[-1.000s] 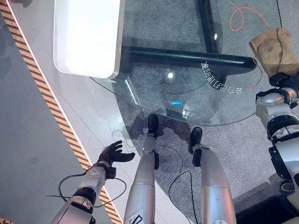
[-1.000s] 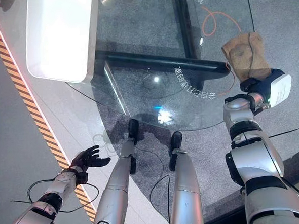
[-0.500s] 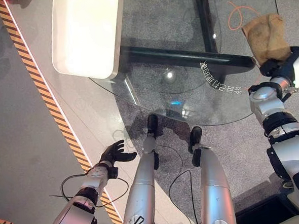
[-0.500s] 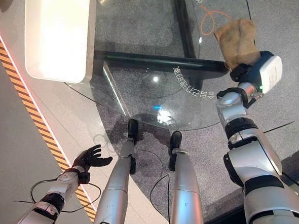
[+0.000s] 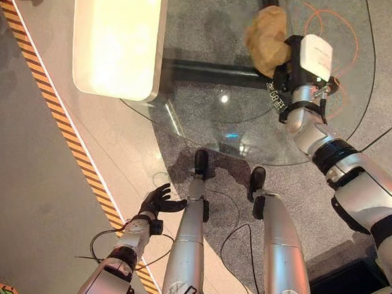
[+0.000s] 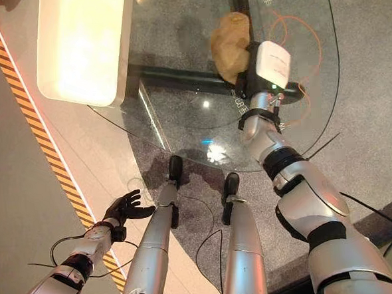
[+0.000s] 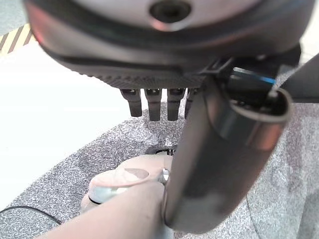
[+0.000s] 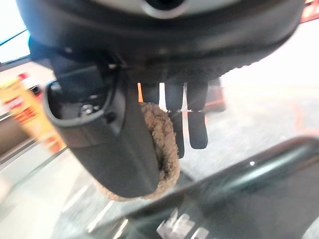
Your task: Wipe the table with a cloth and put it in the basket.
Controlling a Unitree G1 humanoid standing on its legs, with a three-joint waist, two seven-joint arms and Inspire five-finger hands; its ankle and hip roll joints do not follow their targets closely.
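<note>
The cloth (image 5: 268, 38) is a tan, fuzzy lump, bunched up into a ball. It sits on the round glass counter (image 5: 201, 120), near the far middle part, above the dark bar (image 5: 211, 73) that runs under the glass. The right hand (image 5: 285, 61) is right behind the cloth and has hold of it. In the right wrist view the cloth (image 8: 158, 144) is squeezed between the thick dark thumb and the fingers (image 8: 197, 127), so this hand is clamped on the cloth. The right arm reaches in from the right side, over the near edge of the glass. A white box (image 5: 315, 56) sits on the back of that wrist. A thin orange line (image 5: 335, 28) curls on the glass just past the hand, on the right side of the counter. There is some white writing (image 5: 272, 92) on the glass next to the wrist. A long white tray (image 5: 116, 45) with rounded corners lies at the far left part of the counter, well apart from the cloth. The left hand (image 5: 158, 202) hangs low on the left, over the floor and close to the counter. Its fingers are spread apart and it holds nothing. A yellow and black striped line (image 5: 62, 128) runs across the pale floor beside it.
</note>
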